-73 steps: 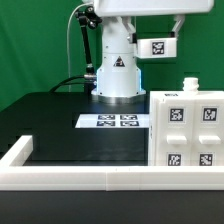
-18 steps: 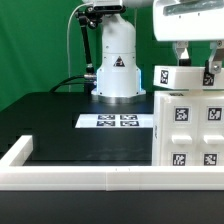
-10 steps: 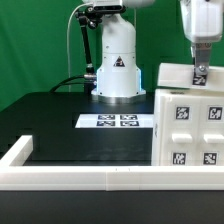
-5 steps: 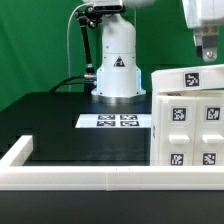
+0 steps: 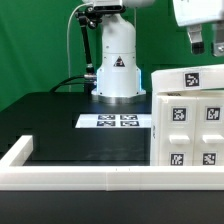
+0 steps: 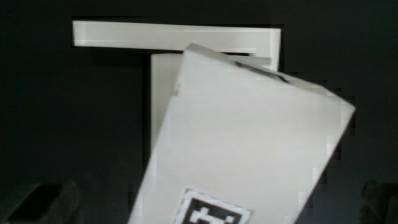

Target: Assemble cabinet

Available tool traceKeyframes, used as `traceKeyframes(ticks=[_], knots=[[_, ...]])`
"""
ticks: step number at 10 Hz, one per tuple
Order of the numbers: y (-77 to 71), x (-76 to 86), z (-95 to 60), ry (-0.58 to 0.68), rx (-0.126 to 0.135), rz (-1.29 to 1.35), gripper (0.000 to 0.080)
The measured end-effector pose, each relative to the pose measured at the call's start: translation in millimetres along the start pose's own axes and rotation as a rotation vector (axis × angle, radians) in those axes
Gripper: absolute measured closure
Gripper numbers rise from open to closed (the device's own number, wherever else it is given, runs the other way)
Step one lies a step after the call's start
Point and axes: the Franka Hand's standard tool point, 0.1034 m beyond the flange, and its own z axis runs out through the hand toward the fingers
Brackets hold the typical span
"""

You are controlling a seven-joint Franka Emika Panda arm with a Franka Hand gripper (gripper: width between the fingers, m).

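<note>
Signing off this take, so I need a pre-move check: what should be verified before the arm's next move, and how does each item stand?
1. Jaws open and empty: ok; the gripper holds nothing.
2. Gripper clear of the top panel: ok, a gap shows between them.
3. Top panel flat and square on the cabinet: not ok, it looks tilted.
4. Cabinet upright: ok.
5. Top panel locked in place: cannot tell.
6. Marker board uncovered: ok.
</note>
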Motion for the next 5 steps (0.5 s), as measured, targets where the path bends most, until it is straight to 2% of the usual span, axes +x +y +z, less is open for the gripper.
traceKeyframes(ticks=[3, 5], knots=[[-4.8, -2.2, -0.3, -0.001, 0.002, -0.358, 0.0003], [-4.8, -2.0, 0.0, -0.002, 0.003, -0.474, 0.0003]])
